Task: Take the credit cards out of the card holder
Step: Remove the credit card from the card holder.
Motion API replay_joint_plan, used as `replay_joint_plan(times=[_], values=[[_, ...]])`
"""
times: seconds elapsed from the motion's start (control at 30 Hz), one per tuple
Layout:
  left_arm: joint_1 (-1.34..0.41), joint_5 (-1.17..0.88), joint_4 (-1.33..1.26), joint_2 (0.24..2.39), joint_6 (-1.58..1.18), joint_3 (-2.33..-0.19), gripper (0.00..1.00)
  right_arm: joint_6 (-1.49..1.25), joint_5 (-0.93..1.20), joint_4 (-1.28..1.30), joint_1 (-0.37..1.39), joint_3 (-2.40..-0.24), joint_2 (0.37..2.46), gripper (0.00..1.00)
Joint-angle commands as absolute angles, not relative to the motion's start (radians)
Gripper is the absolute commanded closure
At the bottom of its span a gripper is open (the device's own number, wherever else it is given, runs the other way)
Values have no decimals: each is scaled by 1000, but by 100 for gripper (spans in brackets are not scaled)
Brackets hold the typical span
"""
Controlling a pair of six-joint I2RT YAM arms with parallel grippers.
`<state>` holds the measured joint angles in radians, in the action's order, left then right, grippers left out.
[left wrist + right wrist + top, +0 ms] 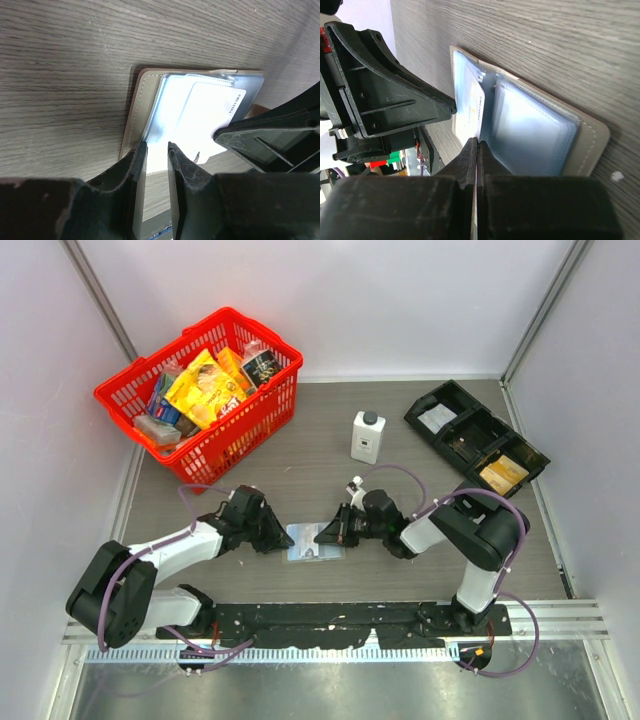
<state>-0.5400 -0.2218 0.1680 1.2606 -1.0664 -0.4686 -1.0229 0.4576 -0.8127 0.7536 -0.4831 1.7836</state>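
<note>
Open card holder between the grippers, one card pinched.
The card holder (315, 542) lies open near 6 o'clock on the surface (320, 470). The left end effector (156, 155), at its 9 o'clock, is partly open over the clear sleeves, probably so the holder cannot slide. The right end effector (477, 145), at its 3 o'clock, is almost closed on the edge of a pale credit card (470, 107), placed to pull it out.
</note>
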Motion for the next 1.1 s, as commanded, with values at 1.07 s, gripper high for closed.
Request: replay_joint_plan(times=[1.07], values=[[-566,-385,-161,1351,-1069,-557,54,-850,494,-538,701,-571,1674,99]])
